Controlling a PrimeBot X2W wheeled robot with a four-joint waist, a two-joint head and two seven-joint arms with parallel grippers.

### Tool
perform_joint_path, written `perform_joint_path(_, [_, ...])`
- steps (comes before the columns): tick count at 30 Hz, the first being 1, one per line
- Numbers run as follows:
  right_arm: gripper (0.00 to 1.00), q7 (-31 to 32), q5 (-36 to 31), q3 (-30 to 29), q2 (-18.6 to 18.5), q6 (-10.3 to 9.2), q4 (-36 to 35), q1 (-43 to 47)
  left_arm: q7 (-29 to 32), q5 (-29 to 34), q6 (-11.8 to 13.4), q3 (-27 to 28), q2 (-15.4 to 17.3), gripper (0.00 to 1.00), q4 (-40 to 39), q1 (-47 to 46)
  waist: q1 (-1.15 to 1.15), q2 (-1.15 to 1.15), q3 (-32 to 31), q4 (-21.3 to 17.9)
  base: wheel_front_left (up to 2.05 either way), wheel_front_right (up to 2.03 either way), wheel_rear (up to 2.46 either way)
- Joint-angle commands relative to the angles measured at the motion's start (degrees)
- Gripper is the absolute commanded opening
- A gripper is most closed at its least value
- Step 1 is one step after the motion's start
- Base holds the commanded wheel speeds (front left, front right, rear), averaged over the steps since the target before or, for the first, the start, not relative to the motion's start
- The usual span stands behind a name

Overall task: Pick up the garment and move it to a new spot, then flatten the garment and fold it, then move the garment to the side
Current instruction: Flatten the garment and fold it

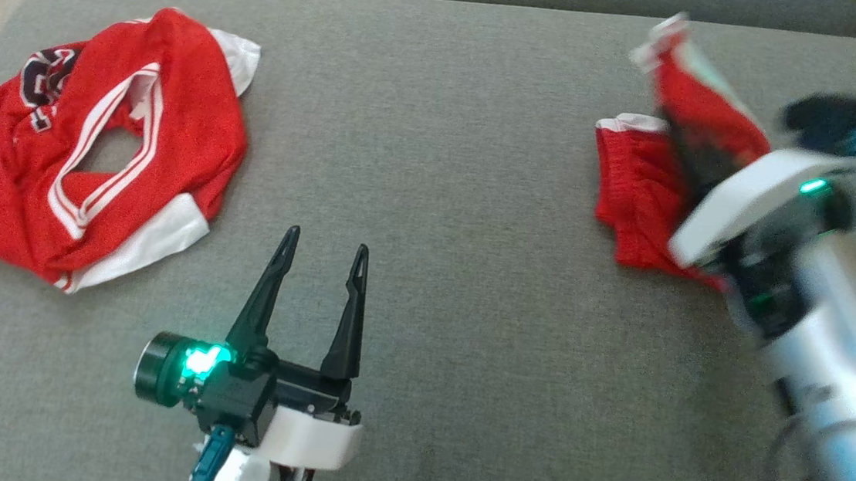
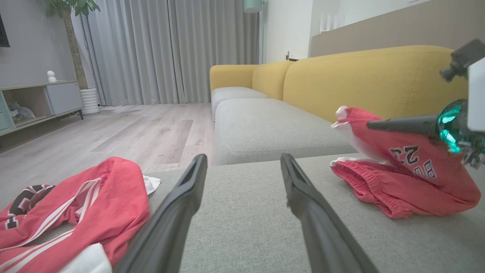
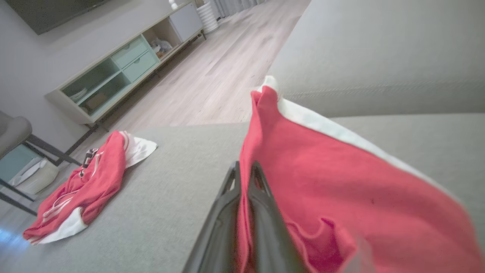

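Pinching the red shorts (image 1: pixel 636 204) tight, the right end effector (image 3: pixel 244 167) holds them partly up off the gray cushion (image 1: pixel 478 198), likely to carry them; the left end effector (image 1: pixel 326 251) hangs open.

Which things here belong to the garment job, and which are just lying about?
In the job: red shorts, pinched by the right gripper; open left gripper; grey cushion.
Lying about: red jersey, yellow backrest, cabinet.
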Motion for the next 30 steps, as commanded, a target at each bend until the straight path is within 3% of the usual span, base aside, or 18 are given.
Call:
perform_joint_path(1, [0.89,-0.09,-2.00,0.21,3.84,-0.04,-0.80,1.25,-0.29,0.04,-0.23,1.49,-0.52,1.00,-1.44,-0.29,0.00,0.00,-0.03,0.94,0.00,0.00,0.00])
perform_joint_path(2, [1.00,-0.61,-2.80,-0.21,5.64,-0.04,-0.38,1.83,-0.29,0.01,-0.32,1.39,-0.60,1.00,-1.38,-0.35,0.00,0.00,-0.05,1.31,0.00,0.00,0.00])
perform_joint_path(6, [1.00,-4.18,-5.67,-2.40,9.66,-0.04,-1.01,3.48,-0.29,-0.06,-0.28,1.59,-0.83,1.00,-1.47,-0.26,0.00,0.00,-0.58,2.01,0.00,0.00,0.00])
perform_joint_path(13, [1.00,-12.36,-11.54,-8.37,7.19,-0.04,-5.71,7.63,-0.29,-0.15,0.07,3.47,-0.95,1.00,-2.54,1.53,0.00,0.00,-3.38,1.09,0.00,0.00,0.00])
perform_joint_path(17, [1.00,-18.52,-12.45,-13.29,5.74,-0.04,-8.50,13.86,-0.29,-0.40,0.05,5.28,-0.90,1.00,-2.93,4.02,0.00,0.00,-6.48,-0.31,0.00,0.00,0.00])
perform_joint_path(22, [1.00,-23.67,-18.19,-15.74,3.81,-0.04,-10.18,23.15,-0.29,-1.27,-0.21,7.78,-0.93,1.00,-2.99,8.48,0.00,0.00,-10.90,-1.81,0.00,0.00,0.00])
perform_joint_path(30, [1.00,-24.23,-26.95,-17.36,8.01,-0.04,-13.51,37.00,-0.29,-1.90,-1.20,11.91,-1.02,1.00,-1.75,14.80,0.00,0.00,-15.47,-3.16,0.00,0.00,0.00])
